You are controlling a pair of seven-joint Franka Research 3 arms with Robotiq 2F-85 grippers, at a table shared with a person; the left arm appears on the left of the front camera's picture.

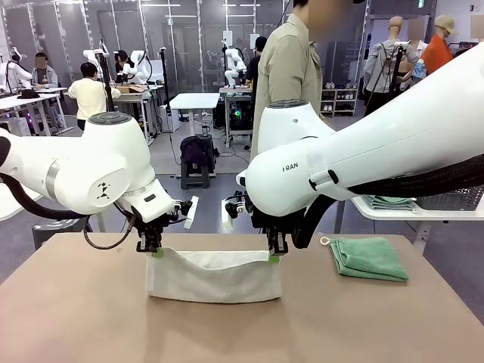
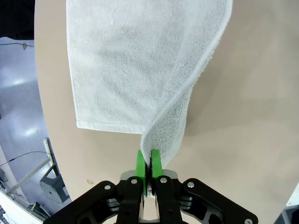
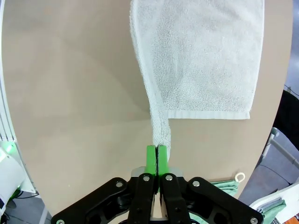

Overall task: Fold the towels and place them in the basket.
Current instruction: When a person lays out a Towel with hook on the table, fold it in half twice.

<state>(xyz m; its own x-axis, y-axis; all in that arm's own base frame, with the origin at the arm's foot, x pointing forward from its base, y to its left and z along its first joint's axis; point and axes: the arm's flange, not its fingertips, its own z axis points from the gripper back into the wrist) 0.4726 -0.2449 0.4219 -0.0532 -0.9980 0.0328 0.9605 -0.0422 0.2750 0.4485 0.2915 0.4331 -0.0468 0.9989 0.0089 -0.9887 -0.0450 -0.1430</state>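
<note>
The cream-white towel (image 1: pixel 214 276) hangs between both grippers over the brown table (image 1: pixel 91 318), its lower edge resting on the surface. My left gripper (image 1: pixel 156 251) is shut on the towel's upper left corner; in the left wrist view the cloth (image 2: pixel 135 70) runs away from the pinched green pads (image 2: pixel 140 163). My right gripper (image 1: pixel 274 257) is shut on the upper right corner, with the towel (image 3: pixel 205 56) spreading beyond its pads (image 3: pixel 151 158). The mint green towel (image 1: pixel 368 258) lies folded on the table at the right, its white loop (image 1: pixel 325 241) at the far left corner. The basket is partly in view on the white table at the right.
A person (image 1: pixel 287 68) in a beige shirt stands at the far side of the table. A white table (image 1: pixel 408 212) at the right carries folded green cloths (image 1: pixel 389 202) and a dark mesh object. Bare tabletop lies in front of the hanging towel.
</note>
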